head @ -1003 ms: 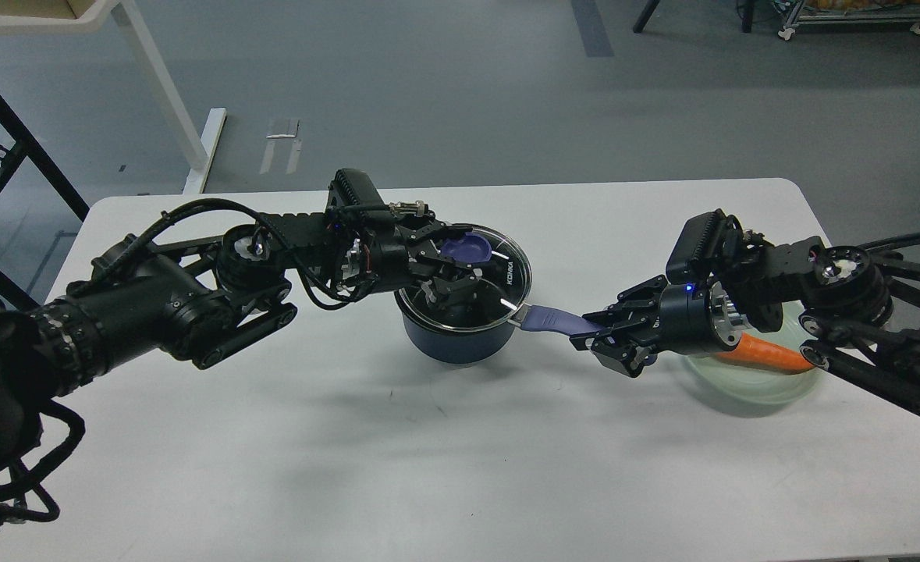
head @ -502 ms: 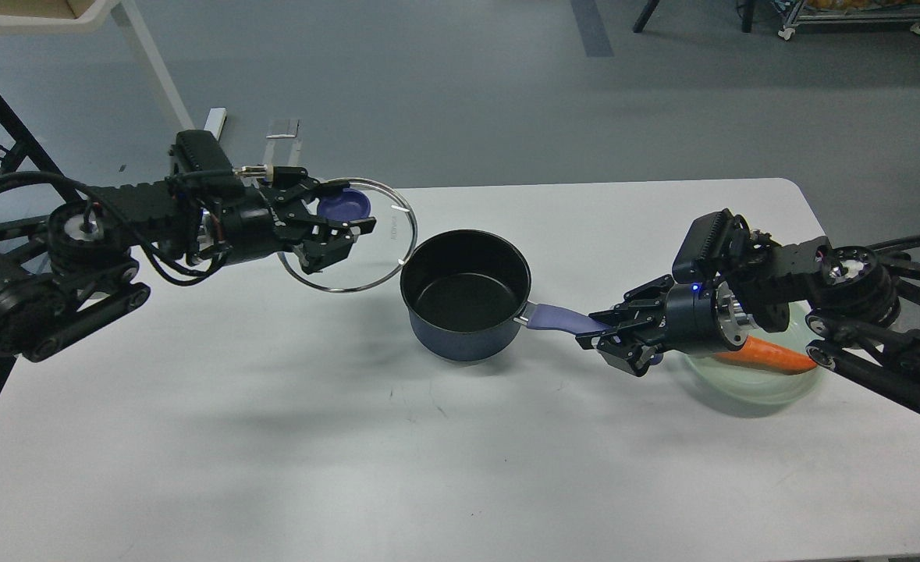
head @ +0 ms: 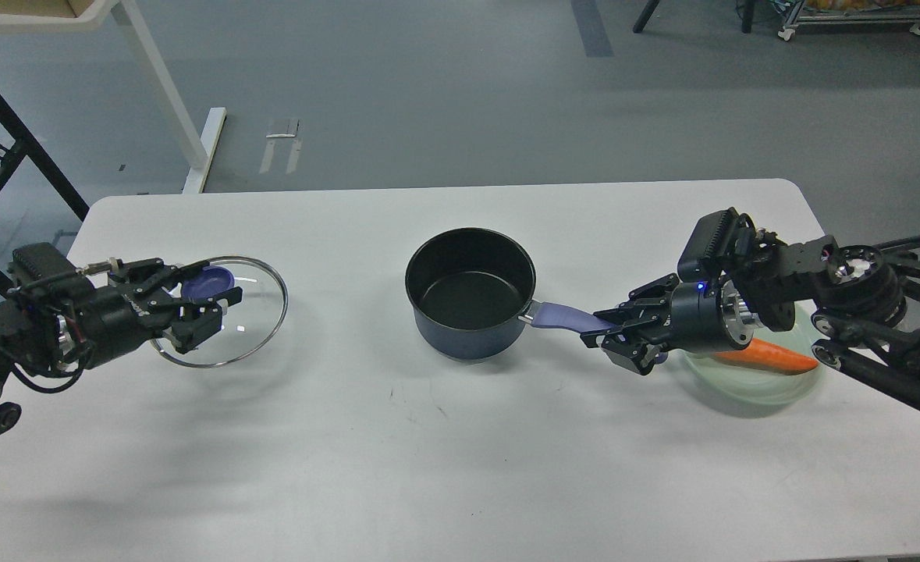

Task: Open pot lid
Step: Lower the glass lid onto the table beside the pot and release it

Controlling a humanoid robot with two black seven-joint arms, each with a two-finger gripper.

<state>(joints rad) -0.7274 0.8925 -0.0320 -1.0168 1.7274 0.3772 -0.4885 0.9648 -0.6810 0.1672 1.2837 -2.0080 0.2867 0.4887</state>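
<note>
A dark blue pot (head: 471, 300) stands uncovered in the middle of the white table (head: 428, 437), its purple handle (head: 565, 316) pointing right. My right gripper (head: 612, 336) is shut on the end of that handle. My left gripper (head: 202, 300) is shut on the purple knob (head: 211, 279) of the glass lid (head: 261, 312) and holds the lid low over the table's left side, well clear of the pot.
A pale green plate (head: 756, 382) with an orange carrot (head: 764, 357) sits at the right, partly under my right arm. A table leg and black frame stand beyond the table's far left corner.
My left gripper has lifted the lid off the pot and carried it left and down toward the table's left side. The right gripper has kept hold of the handle.
</note>
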